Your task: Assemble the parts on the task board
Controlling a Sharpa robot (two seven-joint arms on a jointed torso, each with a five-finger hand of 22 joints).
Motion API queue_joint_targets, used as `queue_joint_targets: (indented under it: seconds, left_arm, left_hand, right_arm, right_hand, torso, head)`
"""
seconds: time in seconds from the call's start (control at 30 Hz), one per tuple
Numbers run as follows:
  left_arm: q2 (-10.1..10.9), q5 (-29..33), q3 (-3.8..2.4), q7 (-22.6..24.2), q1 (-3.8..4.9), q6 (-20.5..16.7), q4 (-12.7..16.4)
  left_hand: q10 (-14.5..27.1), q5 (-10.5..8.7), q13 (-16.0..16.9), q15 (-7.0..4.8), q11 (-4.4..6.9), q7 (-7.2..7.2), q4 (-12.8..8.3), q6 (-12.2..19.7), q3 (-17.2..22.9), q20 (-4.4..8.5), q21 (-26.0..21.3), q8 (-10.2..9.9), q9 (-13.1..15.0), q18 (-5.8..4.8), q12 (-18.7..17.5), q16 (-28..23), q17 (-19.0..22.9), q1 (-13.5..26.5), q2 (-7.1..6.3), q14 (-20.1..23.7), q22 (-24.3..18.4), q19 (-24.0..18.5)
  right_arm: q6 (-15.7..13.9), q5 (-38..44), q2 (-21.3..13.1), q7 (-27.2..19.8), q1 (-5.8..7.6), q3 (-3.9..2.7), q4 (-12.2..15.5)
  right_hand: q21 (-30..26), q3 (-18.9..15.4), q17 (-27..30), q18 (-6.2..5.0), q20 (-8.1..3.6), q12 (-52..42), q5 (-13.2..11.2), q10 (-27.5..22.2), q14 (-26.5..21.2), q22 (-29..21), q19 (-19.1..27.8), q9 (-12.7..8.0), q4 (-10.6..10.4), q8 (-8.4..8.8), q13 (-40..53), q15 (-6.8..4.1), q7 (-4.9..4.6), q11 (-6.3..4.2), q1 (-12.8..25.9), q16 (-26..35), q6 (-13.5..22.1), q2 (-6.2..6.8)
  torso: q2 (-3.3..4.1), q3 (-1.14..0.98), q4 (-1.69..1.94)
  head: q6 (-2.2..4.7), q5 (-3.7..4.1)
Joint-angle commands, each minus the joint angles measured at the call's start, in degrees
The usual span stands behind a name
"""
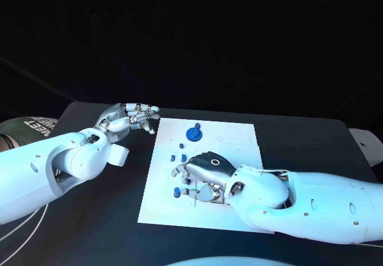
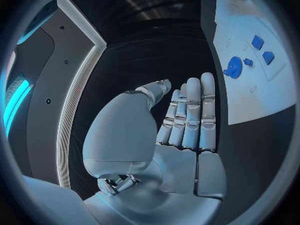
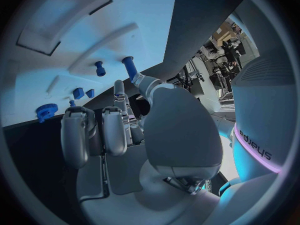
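The white task board lies mid-table. A blue gear sits near its far edge, with a small blue piece and two blue blocks nearer me. My right hand hovers low over the board's left half. Its thumb and a finger reach a blue peg; the thumb tip meets the peg, but a grip is unclear. My left hand hangs at the board's far left corner, fingers straight and together, holding nothing. The gear and blocks lie to the right of it.
The black table stretches right of the board. A white object sits at the table's right edge and a dark green item at its left. Round recesses mark the board's far right part.
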State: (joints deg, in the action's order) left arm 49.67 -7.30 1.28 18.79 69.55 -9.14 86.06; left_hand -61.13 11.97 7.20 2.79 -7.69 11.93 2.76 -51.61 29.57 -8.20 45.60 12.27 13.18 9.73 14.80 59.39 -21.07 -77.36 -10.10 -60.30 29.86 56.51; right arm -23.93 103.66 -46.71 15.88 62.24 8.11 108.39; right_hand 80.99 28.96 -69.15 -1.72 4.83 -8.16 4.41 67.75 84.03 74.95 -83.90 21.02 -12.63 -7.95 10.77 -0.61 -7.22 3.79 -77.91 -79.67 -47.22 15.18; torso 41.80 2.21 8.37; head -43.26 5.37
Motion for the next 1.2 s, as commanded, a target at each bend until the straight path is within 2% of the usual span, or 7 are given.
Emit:
queue_joint_targets:
  seconds: [0.03,0.23,0.33,0.43,0.57,0.83,1.2]
  left_arm:
    - [-0.04,0.30,-0.03,0.26,0.03,1.00,0.09]
    - [-0.01,0.31,0.08,0.24,0.02,0.98,-0.05]
    - [-0.02,0.31,0.20,0.26,0.02,0.94,-0.17]
    - [-0.06,0.32,0.31,0.28,0.02,0.90,-0.24]
    - [-0.11,0.35,0.41,0.34,0.01,0.85,-0.25]
    - [0.13,0.39,0.50,0.45,-0.01,0.72,-0.02]
    - [0.27,0.43,0.54,0.52,-0.03,0.70,0.27]
  left_hand:
    - [0.46,0.10,-0.05,0.43,-0.05,0.17,0.17,0.27,-0.21,-0.11,-0.19,-0.29,-0.09,0.80,0.20,-0.21,0.08,0.06,0.69,0.15,-0.05,0.20]
    - [0.46,0.10,-0.05,0.43,-0.05,0.17,0.17,0.27,-0.21,-0.11,-0.19,-0.29,-0.09,0.80,0.20,-0.21,0.08,0.06,0.69,0.15,-0.05,0.20]
    - [0.46,0.10,-0.05,0.43,-0.05,0.17,0.17,0.27,-0.21,-0.11,-0.19,-0.29,-0.09,0.80,0.20,-0.21,0.08,0.06,0.69,0.15,-0.05,0.20]
    - [0.46,0.10,-0.05,0.43,-0.05,0.17,0.17,0.27,-0.21,-0.11,-0.19,-0.29,-0.09,0.80,0.20,-0.21,0.08,0.06,0.69,0.15,-0.05,0.20]
    - [0.46,0.10,-0.05,0.43,-0.05,0.17,0.17,0.27,-0.21,-0.11,-0.19,-0.29,-0.09,0.80,0.20,-0.21,0.08,0.06,0.69,0.15,-0.05,0.20]
    - [0.47,0.09,-0.04,0.42,-0.04,0.16,0.19,0.27,-0.25,-0.11,-0.24,-0.28,-0.09,0.80,0.25,-0.21,0.08,0.04,0.70,0.17,-0.08,0.21]
    - [0.48,0.08,-0.04,0.43,-0.05,0.17,0.24,0.27,-0.29,-0.12,-0.27,-0.27,-0.09,0.79,0.27,-0.21,0.08,0.10,0.69,0.17,-0.10,0.22]
  right_arm:
    - [-5.68,-3.94,-2.46,-2.16,0.42,-0.28,1.36]
    - [-8.48,-21.78,-9.40,-6.56,2.67,-0.55,3.70]
    - [-7.38,-31.41,-13.85,-7.61,3.94,-0.59,4.56]
    - [-5.45,-36.01,-17.22,-6.44,4.53,-0.48,4.91]
    - [-2.86,-35.62,-20.94,-3.10,4.83,-0.07,5.24]
    - [-0.23,-28.30,-25.98,3.51,3.52,0.78,6.40]
    - [-0.53,-23.79,-26.79,7.76,0.69,1.22,8.18]
  right_hand:
    - [0.13,-0.62,0.04,-0.01,0.00,-0.69,-0.32,0.59,1.91,12.75,-3.73,0.15,-0.05,-0.14,0.37,-0.39,-0.64,-0.31,-0.13,-0.12,-0.66,0.16]
    - [0.73,-0.51,-0.24,0.11,0.13,-5.64,1.03,4.86,2.03,12.91,-3.90,1.45,0.42,-3.83,3.65,-0.26,-1.22,-0.19,-0.95,-0.41,-7.81,-0.61]
    - [2.38,-4.20,-1.50,0.42,-0.89,-14.75,8.78,5.40,2.36,13.33,-4.35,3.04,-0.06,-5.82,12.25,-1.80,0.33,-1.68,1.65,-1.28,-9.37,-1.53]
    - [6.25,-8.02,-3.20,1.16,-1.89,-49.47,7.64,10.30,2.98,14.32,-5.38,6.00,-1.53,-8.19,46.66,-2.45,1.44,-2.79,3.81,-2.50,-10.02,-2.83]
    - [8.31,-10.21,-6.44,1.57,-1.90,-64.10,7.31,13.04,3.54,14.86,-5.91,9.32,-3.39,-10.07,61.85,-2.43,1.63,-2.85,4.86,-4.30,-9.19,-3.44]
    - [9.01,-13.59,-9.01,1.72,-1.83,-67.83,8.08,14.04,3.93,15.05,-6.10,11.45,-4.02,-10.68,66.08,-2.33,1.56,-2.71,7.64,-5.68,-8.12,-3.42]
    - [9.01,-16.65,-9.68,1.72,-1.76,-68.22,8.01,14.09,3.99,15.05,-6.10,12.36,-4.12,-10.60,66.90,-2.27,1.59,-2.69,10.13,-6.07,-7.58,-4.01]
  torso:
    - [-0.13,0.07,-0.06]
    - [-0.21,0.06,-0.12]
    - [-0.38,0.05,-0.24]
    - [-0.56,0.07,-0.41]
    - [-0.75,0.11,-0.61]
    - [-0.99,0.06,-1.24]
    - [-1.14,0.15,-1.51]
  head:
    - [0.23,0.30]
    - [0.72,1.38]
    - [0.86,2.34]
    - [0.84,3.46]
    - [0.63,5.03]
    - [0.27,6.76]
    - [-0.41,6.99]
